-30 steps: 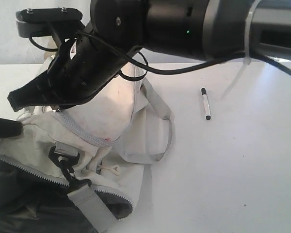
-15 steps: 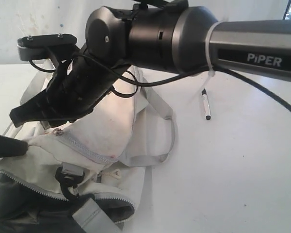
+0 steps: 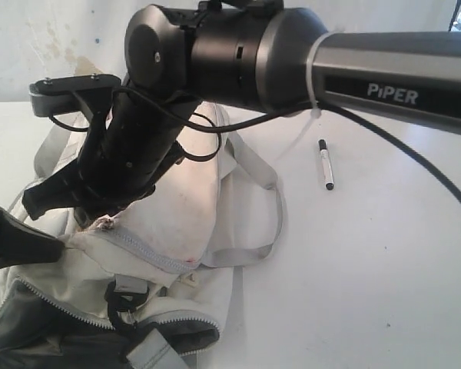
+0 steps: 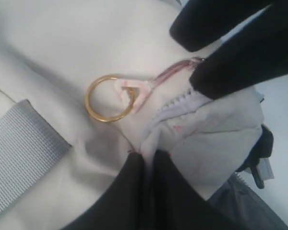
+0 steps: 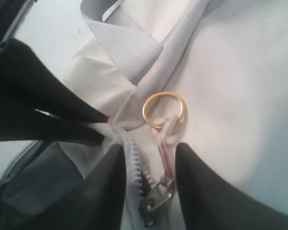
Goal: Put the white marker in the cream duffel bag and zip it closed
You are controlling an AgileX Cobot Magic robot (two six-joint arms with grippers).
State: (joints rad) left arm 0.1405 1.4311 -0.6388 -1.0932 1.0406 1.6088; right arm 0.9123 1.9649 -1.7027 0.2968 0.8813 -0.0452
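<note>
The left gripper (image 4: pixel 146 160), coming in at the lower left of the exterior view, has its fingers pressed together on a fold of the cream duffel bag (image 3: pixel 188 204), right at the end of a zipper track. Below that fold, in the bottom left corner, the bag's mouth lies unzipped, with dark lining (image 3: pixel 38 338) showing between the two rows of teeth.

Just behind, the right gripper (image 5: pixel 149 148) reaches across from the right of the frame and down onto the same spot. Its fingers stand apart, with the metal zipper pull (image 5: pixel 156 203) in the gap between them and not clearly touching either. A pinkish cord (image 5: pixel 163 153) runs from the pull to a gold ring (image 5: pixel 164 109) lying flat on the cream fabric.

A grey strap (image 3: pixel 275 207) loops off the bag's right side onto the white table (image 3: pixel 369 292). Farther back, right of centre, the white marker (image 3: pixel 326 164) lies on the table, black at both ends, well apart from the bag and from both grippers.
</note>
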